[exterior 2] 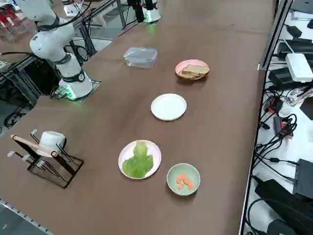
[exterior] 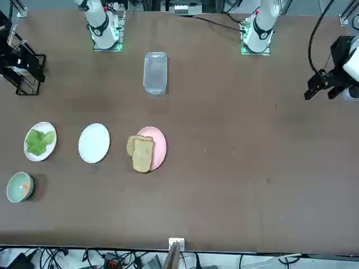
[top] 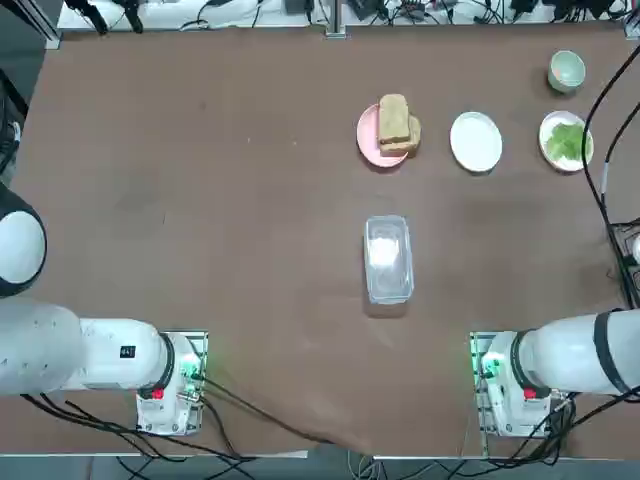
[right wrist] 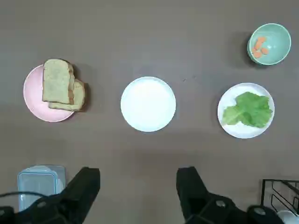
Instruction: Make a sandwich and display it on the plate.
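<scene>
- Brown tabletop (top: 250, 300) carries all the food dishes, and it seems to me that the sandwich is not yet begun.
- Two bread slices (right wrist: 58, 81) are together on the pink plate (right wrist: 34, 95), one partly upon the other, and they reach over its rim.
- White plate (right wrist: 148, 103), which I judge to be the one for display, stands between the pink plate and the lettuce plate (exterior 2: 124, 155); nothing lies on it.
- So all the building is left: bottom bread, filling, top bread. I think the first slice should go to the white plate.
- Right tool (right wrist: 138, 173) has its two fingers wide apart and holds nothing; it is above the tabletop, pointing down to it.
- Green lettuce (exterior 2: 139, 161) lies on its own plate, beside the bowl.
- Pale green bowl (exterior 2: 172, 182) contains a few small orange pieces (exterior 2: 184, 181), maybe also for the filling.
- Clear plastic box (top: 388, 262) stands apart, nearer to the arm bases; I cannot tell if something is inside.
- Dark wire rack (exterior 2: 71, 172) bears a white cup (exterior 2: 51, 142); what the cup contains, I cannot see.
</scene>
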